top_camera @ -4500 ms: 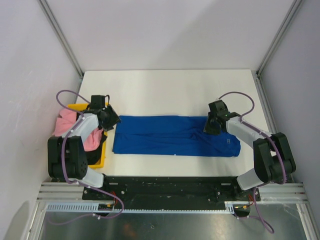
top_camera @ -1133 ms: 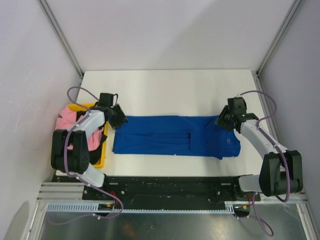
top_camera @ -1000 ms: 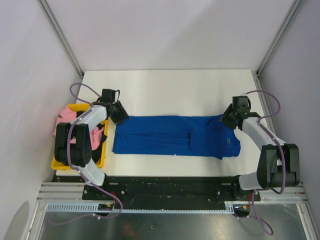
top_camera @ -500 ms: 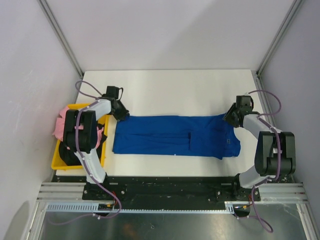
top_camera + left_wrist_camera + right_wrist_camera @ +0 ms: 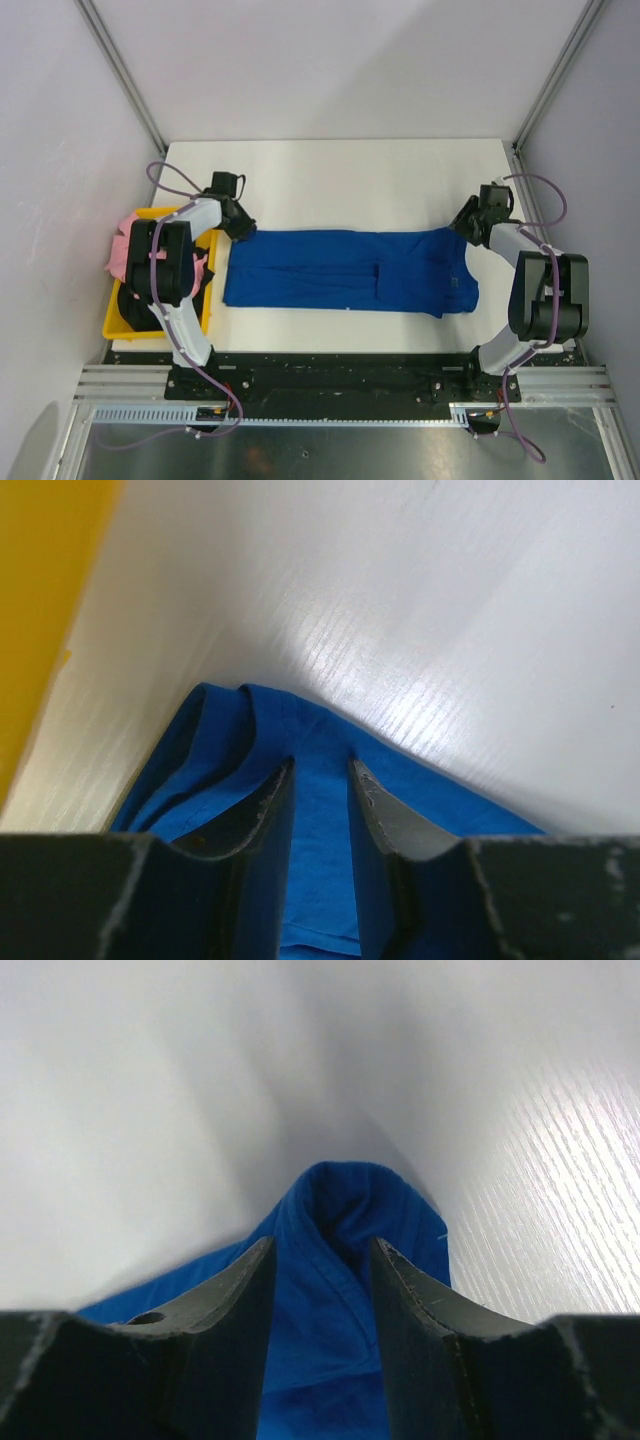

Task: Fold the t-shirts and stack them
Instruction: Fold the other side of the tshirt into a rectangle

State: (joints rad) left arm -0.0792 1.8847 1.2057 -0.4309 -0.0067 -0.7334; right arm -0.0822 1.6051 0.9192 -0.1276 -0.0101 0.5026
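Observation:
A royal-blue t-shirt (image 5: 340,272) lies folded into a long flat band across the middle of the table. My left gripper (image 5: 243,230) is at its far left corner. In the left wrist view the jaws (image 5: 320,770) are closed to a narrow gap with blue cloth (image 5: 320,860) between them. My right gripper (image 5: 462,226) is at the far right corner. In the right wrist view the jaws (image 5: 322,1245) stand part open around a raised bunch of blue cloth (image 5: 335,1200). A pink t-shirt (image 5: 122,252) lies in the bin. The black t-shirt is hidden behind the left arm.
A yellow plastic bin (image 5: 112,328) stands at the table's left edge, under the left arm; its wall shows in the left wrist view (image 5: 40,600). White table (image 5: 340,180) lies beyond the shirt. Grey walls and metal posts close in the back and sides.
Both grippers moved to the shirt's far corners. The right gripper has since moved slightly further right; the left gripper has held still over the last half second.

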